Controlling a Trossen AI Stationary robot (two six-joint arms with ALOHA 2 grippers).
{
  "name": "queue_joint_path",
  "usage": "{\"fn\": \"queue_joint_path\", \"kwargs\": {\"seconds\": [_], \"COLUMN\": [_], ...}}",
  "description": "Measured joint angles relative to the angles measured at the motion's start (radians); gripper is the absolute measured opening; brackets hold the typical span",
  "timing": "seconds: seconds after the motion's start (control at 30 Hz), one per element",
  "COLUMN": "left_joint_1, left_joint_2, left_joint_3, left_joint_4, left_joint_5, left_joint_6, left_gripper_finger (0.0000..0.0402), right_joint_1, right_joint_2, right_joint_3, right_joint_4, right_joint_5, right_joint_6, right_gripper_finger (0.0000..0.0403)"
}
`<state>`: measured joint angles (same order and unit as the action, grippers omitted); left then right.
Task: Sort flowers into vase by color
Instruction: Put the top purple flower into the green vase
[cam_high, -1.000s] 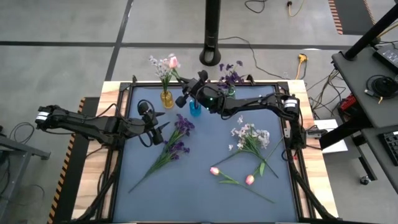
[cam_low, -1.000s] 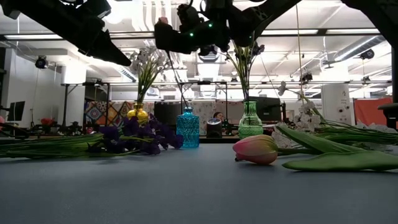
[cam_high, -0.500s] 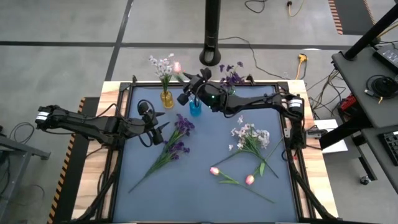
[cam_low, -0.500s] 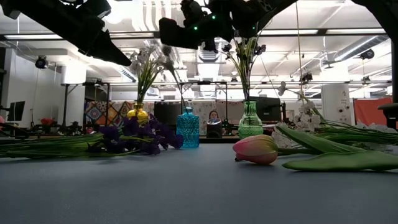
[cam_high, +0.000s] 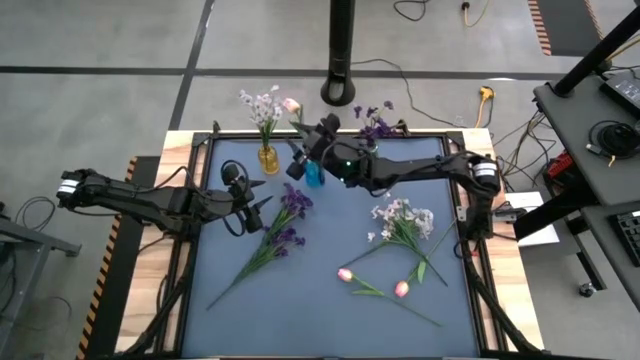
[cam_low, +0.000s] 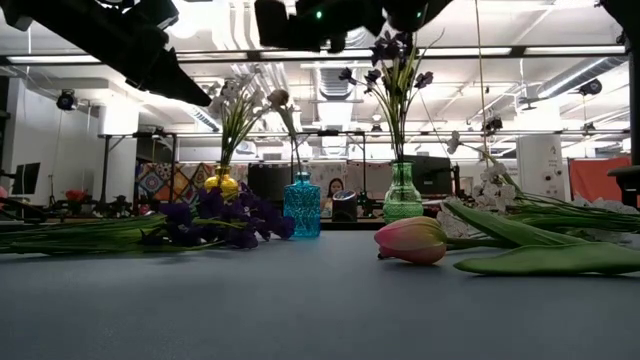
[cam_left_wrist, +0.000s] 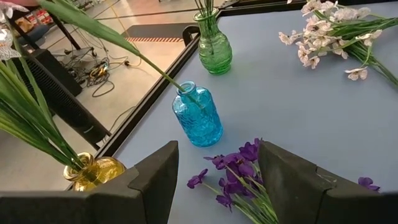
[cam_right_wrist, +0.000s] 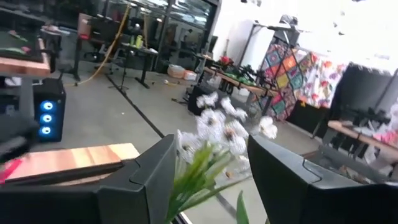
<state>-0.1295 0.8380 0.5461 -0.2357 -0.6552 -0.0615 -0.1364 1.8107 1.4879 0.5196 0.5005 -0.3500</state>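
Look at your right gripper (cam_high: 303, 158): it hangs over the blue vase (cam_high: 314, 174), and its fingers (cam_right_wrist: 149, 180) stand apart with nothing between them. A pink tulip (cam_high: 291, 105) leans out of that blue vase on a long green stem, just past the fingers. Your left gripper (cam_high: 258, 212) waits with its fingers (cam_left_wrist: 149, 180) open too, well above the dark purple flowers (cam_high: 285, 222) lying on the counter (cam_high: 330, 310). White sprigs (cam_high: 403, 222) and two pink tulips (cam_high: 372, 282) lie on the counter, well apart from both sets of fingers.
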Motion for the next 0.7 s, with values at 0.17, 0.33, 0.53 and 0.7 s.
{"fn": "queue_joint_path", "kwargs": {"seconds": [0.17, 0.33, 0.53, 0.7], "left_joint_1": [0.0, 0.0, -0.007, -0.03], "left_joint_2": [0.0, 0.005, 0.042, 0.124], "left_joint_3": [0.0, 0.031, 0.102, 0.152], "left_joint_4": [0.009, -0.002, -0.072, -0.153], "left_joint_5": [0.032, 0.115, 0.211, 0.238], "left_joint_6": [-0.024, -0.068, -0.142, -0.205], "left_gripper_finger": [0.0204, 0.0204, 0.0204, 0.0204], "right_joint_1": [0.054, 0.118, 0.229, 0.33], "right_joint_2": [-0.03, -0.084, -0.21, -0.322], "right_joint_3": [0.0, 0.004, 0.019, 0.026], "right_joint_4": [0.0, -0.043, -0.29, -0.552], "right_joint_5": [-0.002, -0.001, -0.002, -0.003], "right_joint_6": [-0.075, -0.091, -0.034, 0.097], "right_gripper_finger": [0.0192, 0.0192, 0.019, 0.019]}}
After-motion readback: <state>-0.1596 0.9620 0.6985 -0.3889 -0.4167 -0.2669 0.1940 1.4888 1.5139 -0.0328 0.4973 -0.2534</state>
